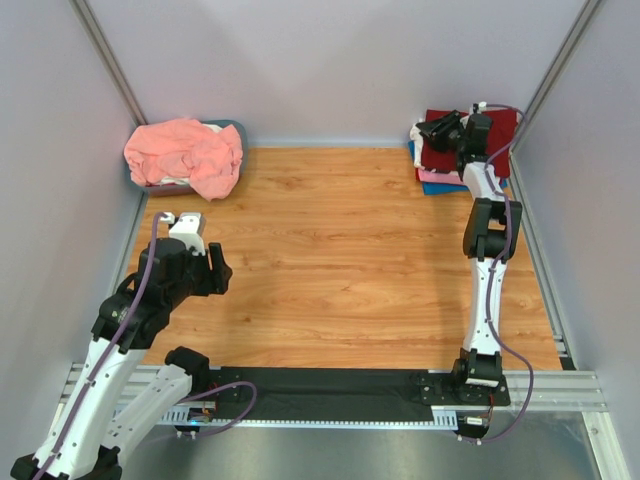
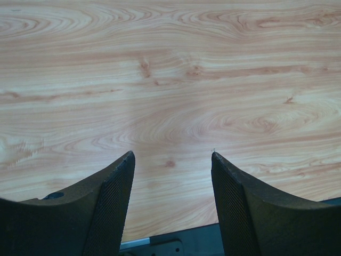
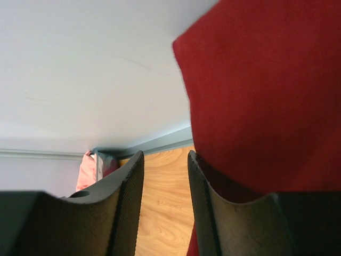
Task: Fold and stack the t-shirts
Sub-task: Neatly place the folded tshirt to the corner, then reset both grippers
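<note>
At the far right corner, the right gripper has its fingers close together beside the plain dark red cloth t-shirt topping the folded stack; whether they pinch cloth I cannot tell. The left gripper hangs spread and empty above the wooden table.

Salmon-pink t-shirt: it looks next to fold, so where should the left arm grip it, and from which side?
I'd grip the salmon-pink t-shirt by the fold spilling over the near rim of the bin onto the table. Come from the table side, left fingers pointing down: that flap hangs loose, clear of the wall; the rest is a bunched heap.
</note>
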`<action>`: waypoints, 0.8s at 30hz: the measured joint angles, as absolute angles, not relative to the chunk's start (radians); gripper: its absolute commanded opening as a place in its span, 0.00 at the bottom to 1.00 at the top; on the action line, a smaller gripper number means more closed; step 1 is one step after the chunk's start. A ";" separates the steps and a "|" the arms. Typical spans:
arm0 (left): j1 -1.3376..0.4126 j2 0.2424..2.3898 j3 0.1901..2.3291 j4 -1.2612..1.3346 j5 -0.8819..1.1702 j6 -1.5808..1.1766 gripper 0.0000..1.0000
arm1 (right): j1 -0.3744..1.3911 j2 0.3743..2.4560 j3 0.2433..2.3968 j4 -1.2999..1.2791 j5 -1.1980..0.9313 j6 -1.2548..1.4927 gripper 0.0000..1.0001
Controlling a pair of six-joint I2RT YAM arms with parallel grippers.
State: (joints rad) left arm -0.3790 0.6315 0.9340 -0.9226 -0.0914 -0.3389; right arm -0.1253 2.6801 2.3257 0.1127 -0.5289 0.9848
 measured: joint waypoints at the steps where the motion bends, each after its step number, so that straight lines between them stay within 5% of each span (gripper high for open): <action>1: -0.379 0.631 0.934 -0.922 -0.091 -0.339 0.67 | -0.125 2.680 2.331 0.107 -0.530 0.980 0.49; 3: -0.379 0.629 0.934 -0.922 -0.091 -0.339 0.67 | -0.125 2.672 2.338 0.101 -0.534 0.969 0.64; 6: -0.378 0.625 0.934 -0.923 -0.091 -0.339 0.67 | -0.122 2.634 2.338 0.078 -0.542 0.955 0.73; 17: -0.377 0.607 0.934 -0.922 -0.091 -0.339 0.67 | -0.088 2.231 2.315 0.108 -0.650 0.952 0.88; 24: -0.377 0.603 0.934 -0.922 -0.091 -0.339 0.67 | 0.001 1.683 1.787 0.126 -0.687 0.862 0.94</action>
State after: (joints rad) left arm -0.3771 0.6029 0.9340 -0.9222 -0.0906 -0.3389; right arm 0.0006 1.6833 1.7874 0.1265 -0.6872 0.8619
